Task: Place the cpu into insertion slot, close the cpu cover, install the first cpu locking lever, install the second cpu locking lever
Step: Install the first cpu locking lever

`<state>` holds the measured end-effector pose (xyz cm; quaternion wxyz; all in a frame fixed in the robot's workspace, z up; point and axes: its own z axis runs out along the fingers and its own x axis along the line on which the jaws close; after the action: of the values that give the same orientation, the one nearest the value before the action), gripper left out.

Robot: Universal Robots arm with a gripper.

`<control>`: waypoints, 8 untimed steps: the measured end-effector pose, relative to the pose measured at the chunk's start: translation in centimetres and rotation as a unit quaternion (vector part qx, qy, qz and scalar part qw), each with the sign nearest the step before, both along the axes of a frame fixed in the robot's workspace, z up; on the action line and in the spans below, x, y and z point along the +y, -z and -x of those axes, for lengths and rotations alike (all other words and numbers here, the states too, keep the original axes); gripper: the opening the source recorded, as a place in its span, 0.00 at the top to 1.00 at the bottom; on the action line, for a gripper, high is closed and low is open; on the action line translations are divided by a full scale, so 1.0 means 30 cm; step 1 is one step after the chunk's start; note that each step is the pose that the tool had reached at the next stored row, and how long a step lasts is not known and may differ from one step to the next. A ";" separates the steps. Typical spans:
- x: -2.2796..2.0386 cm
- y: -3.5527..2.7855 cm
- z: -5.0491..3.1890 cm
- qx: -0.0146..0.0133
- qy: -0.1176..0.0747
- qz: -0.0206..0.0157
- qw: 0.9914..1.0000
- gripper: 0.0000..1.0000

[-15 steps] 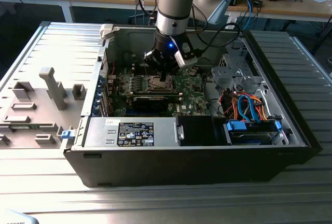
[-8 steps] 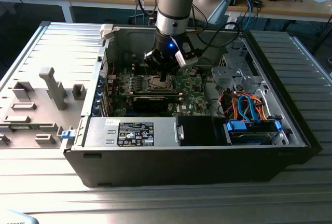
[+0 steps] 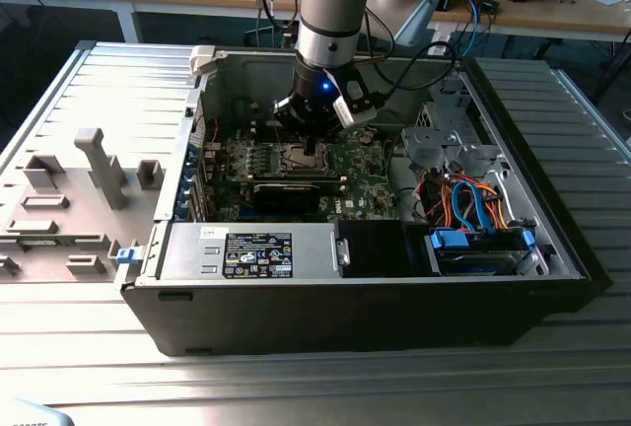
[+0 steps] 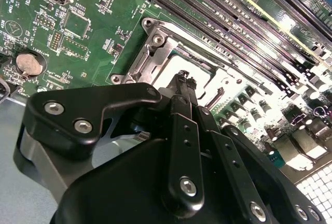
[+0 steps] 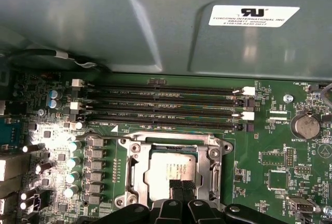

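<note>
The pincer (image 5: 181, 186) is drawn narrow, its tips together with nothing between them, right at the nearest edge of the cpu (image 5: 166, 168), which sits in its socket. The cpu cover (image 5: 139, 172) lies flat, framing the chip's edges. Beyond it run the memory slots (image 5: 166, 107), low and clear of the fingers. Farthest off is the case wall (image 5: 155, 22).

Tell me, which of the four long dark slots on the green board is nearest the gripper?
The slot right beside the cpu, where the gripper is; the other three lie farther off, toward the grey case wall.
</note>
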<state>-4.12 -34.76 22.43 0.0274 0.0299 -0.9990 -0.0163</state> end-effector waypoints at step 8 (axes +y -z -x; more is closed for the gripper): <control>0.000 0.000 0.000 0.000 -0.004 0.000 1.000 0.89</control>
<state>-4.12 -34.75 22.43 0.0275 0.0341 -0.9989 -0.0162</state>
